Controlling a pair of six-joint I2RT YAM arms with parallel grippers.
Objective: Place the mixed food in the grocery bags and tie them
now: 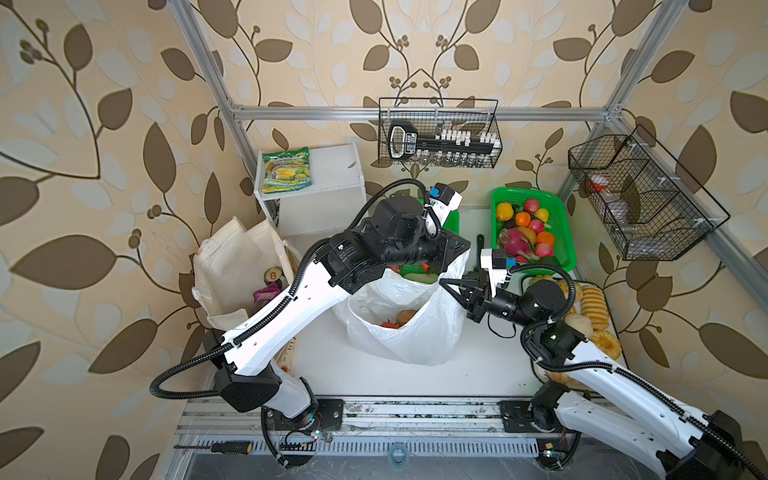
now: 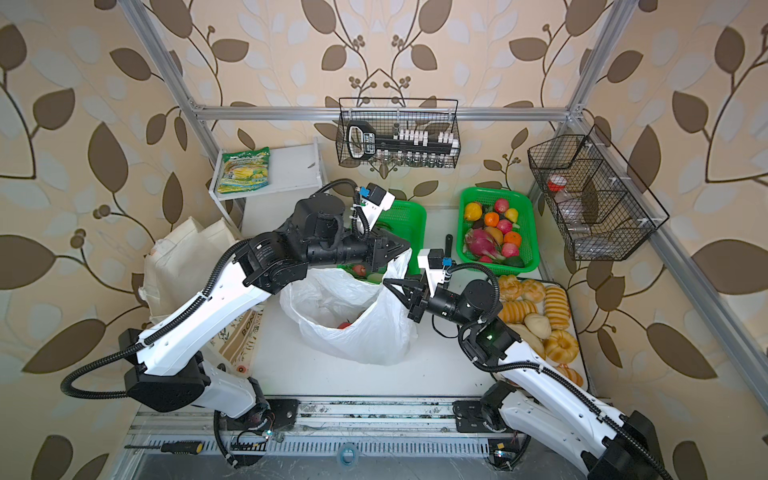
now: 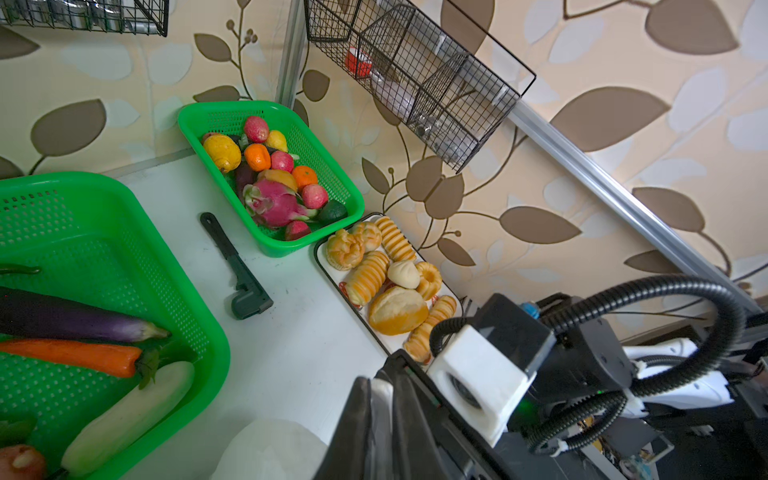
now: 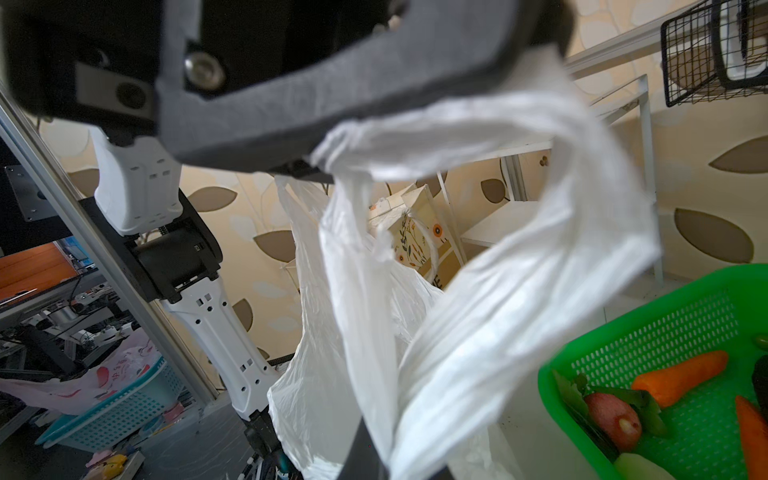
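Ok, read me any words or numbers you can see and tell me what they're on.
"8": on top of the can in the canvas tote.
"BON": on the tote's printed side; the rest is hidden.
Too blurred to read: print on the yellow-green snack packet, the purple pouch, and the black tool.

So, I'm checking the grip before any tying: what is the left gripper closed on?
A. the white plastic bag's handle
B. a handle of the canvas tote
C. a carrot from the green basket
A: the left gripper is shut on a strip of the white plastic bag, held up above the bag's open mouth.
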